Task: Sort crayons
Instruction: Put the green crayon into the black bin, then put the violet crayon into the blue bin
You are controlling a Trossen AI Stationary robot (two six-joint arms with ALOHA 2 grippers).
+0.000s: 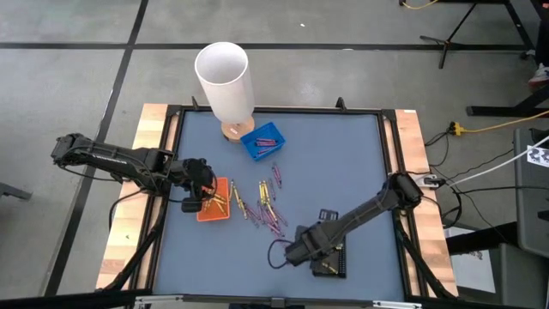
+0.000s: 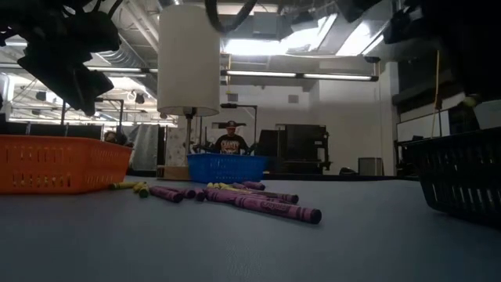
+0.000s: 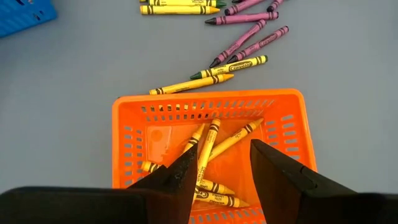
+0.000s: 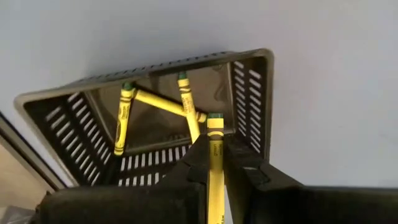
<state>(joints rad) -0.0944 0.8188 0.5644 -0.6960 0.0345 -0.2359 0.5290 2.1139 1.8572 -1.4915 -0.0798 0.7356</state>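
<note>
The right pincer (image 4: 214, 163) grips a yellow crayon (image 4: 215, 155) mid-shaft over the black tray (image 4: 249, 81): light, stiff, waxy-slick, snappable. The left pincer (image 3: 221, 165) gapes empty above the orange tray (image 3: 130, 124).

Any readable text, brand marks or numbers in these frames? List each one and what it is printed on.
"Crayola": on the wrapper of a yellow crayon lying just outside the orange tray.
Wrappers of the other loose crayons: print too small to read.
Tag at the high view's right edge: black-and-white pattern, no readable text.
</note>
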